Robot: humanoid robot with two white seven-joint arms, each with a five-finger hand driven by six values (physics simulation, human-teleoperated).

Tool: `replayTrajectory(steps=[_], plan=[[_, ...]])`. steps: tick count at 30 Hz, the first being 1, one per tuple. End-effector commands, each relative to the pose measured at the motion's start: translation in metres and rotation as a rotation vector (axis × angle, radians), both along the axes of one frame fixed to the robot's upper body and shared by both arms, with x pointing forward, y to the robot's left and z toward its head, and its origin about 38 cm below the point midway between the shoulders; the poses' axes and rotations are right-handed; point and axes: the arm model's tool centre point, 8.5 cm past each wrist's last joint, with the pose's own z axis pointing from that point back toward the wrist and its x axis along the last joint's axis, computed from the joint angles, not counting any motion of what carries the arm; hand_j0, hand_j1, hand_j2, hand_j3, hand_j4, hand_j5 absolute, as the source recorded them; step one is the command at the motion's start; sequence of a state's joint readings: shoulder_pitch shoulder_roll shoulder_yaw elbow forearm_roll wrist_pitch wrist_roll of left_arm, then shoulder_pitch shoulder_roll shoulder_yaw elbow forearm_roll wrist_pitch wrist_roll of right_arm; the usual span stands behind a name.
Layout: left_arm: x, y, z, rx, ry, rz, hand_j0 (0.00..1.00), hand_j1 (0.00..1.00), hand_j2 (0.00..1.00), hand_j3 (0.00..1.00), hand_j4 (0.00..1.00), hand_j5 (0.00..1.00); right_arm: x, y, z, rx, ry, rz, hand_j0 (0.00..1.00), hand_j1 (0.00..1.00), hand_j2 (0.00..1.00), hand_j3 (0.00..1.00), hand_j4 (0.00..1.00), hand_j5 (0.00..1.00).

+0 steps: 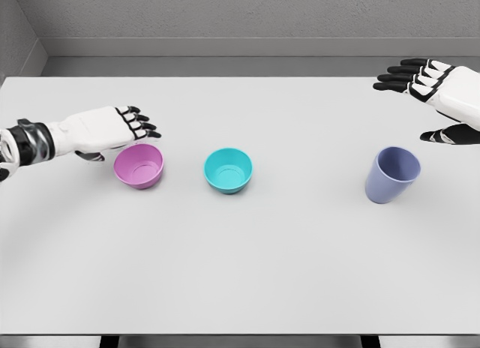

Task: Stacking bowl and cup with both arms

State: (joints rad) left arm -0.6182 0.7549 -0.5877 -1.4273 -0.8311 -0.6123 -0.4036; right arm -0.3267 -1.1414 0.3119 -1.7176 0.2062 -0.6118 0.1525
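My left hand [112, 130] hovers with fingers loosely extended, holding nothing, just beside the rim of the pink bowl [139, 166] at its 10 o'clock. My right hand [435, 89] is spread wide, thumb apart from the fingers, also empty, up at 1 o'clock of the lavender cup [391, 175] and clear of it. Step, as I judge it: approach, no grasp made on either side. Next move calls for the left fingers to close over the pink bowl's rim while the right drops toward the cup. The teal bowl [228, 170] sits between them at mid-counter [240, 273], pink bowl at its 9 o'clock, cup at its 3 o'clock. Count: two bowls, one cup, all upright, nothing stacked.
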Motion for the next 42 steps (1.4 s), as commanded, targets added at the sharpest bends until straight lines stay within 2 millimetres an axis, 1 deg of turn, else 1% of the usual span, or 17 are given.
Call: replayTrajectory(steps=[1,7,15,22,24,29,42], plan=[[-0.004,-0.009,-0.010,0.023,0.018,-0.027,1.00,1.00,1.00,1.00,1.00,1.00,0.000,0.000,0.001,0.006,0.001,-0.001,1.00,1.00,1.00,1.00,1.00,1.00],[-0.007,-0.013,-0.013,0.049,0.017,-0.045,1.00,1.00,1.00,1.00,1.00,1.00,0.000,0.000,0.001,0.006,0.001,-0.001,1.00,1.00,1.00,1.00,1.00,1.00],[-0.008,-0.013,-0.018,0.084,0.013,-0.050,1.00,1.00,1.00,1.00,1.00,1.00,0.000,0.000,0.001,0.006,0.001,-0.001,1.00,1.00,1.00,1.00,1.00,1.00],[-0.011,-0.019,-0.017,0.079,0.007,-0.069,1.00,1.00,1.00,1.00,1.00,1.00,-0.001,0.000,0.001,0.004,0.001,0.002,1.00,1.00,1.00,1.00,1.00,1.00],[-0.013,-0.021,-0.016,0.078,0.005,-0.077,1.00,1.00,1.00,1.00,1.00,1.00,0.000,-0.003,0.001,-0.002,0.003,-0.006,1.00,1.00,1.00,1.00,1.00,1.00],[-0.016,-0.027,-0.019,0.081,0.010,-0.096,1.00,1.00,1.00,1.00,1.00,1.00,0.000,-0.001,0.003,0.004,-0.005,-0.003,1.00,1.00,1.00,1.00,1.00,1.00],[-0.017,-0.027,-0.020,0.083,0.012,-0.102,1.00,1.00,1.00,1.00,1.00,1.00,0.000,-0.001,0.003,0.005,-0.005,-0.003,1.00,1.00,1.00,1.00,1.00,1.00]])
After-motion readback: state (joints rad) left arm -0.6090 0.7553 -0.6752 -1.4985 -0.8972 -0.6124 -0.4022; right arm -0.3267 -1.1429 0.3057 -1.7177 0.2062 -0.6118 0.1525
